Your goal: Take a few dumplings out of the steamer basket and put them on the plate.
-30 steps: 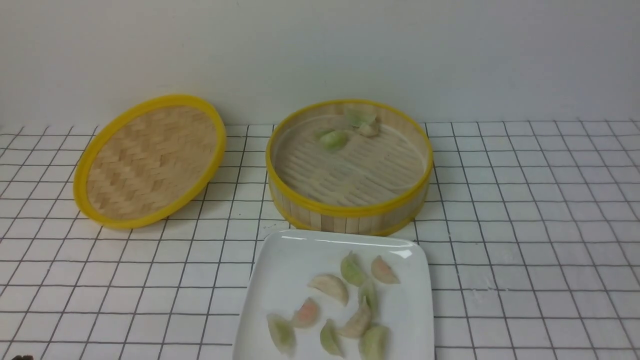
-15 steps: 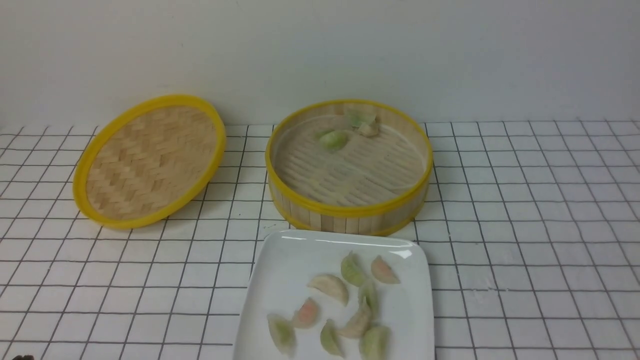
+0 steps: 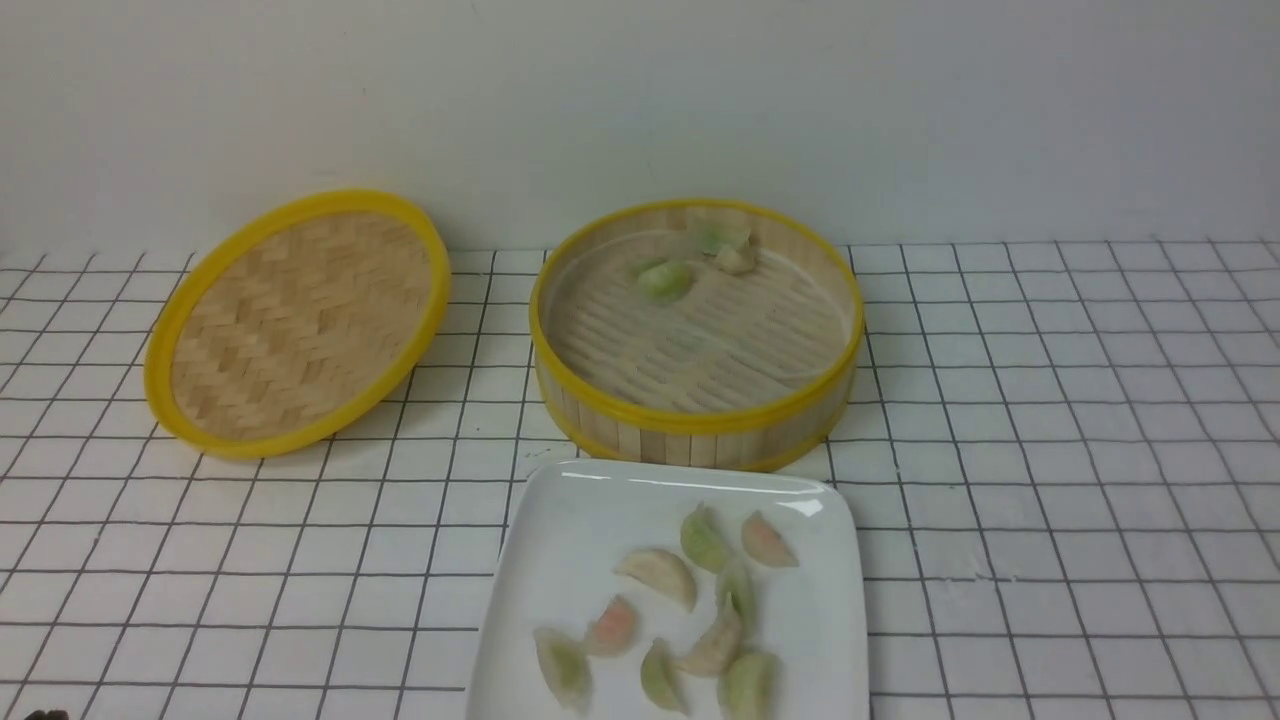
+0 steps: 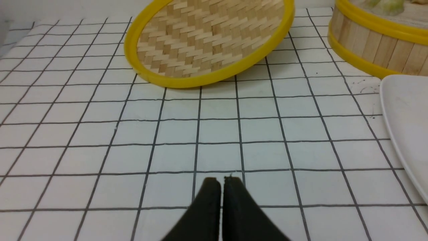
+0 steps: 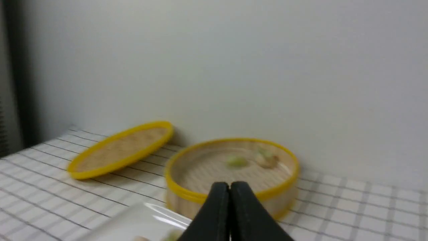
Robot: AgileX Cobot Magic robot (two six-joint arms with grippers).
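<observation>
Both hands, left hand [image 4: 220, 182] and right hand [image 5: 229, 187], are pressed together empty, clear of the plate [image 3: 560, 560] since several dumplings [image 3: 700, 600] already lie there.

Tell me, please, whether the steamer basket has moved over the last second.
No. The steamer basket sits on the same grid lines of the checked tablecloth, its near wall just behind the plate.

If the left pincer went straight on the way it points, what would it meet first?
Bare gridded tablecloth lies directly ahead of the shut left pincer; beyond that, probably the near yellow rim of the woven lid. Its height above the cloth is unclear.
</observation>
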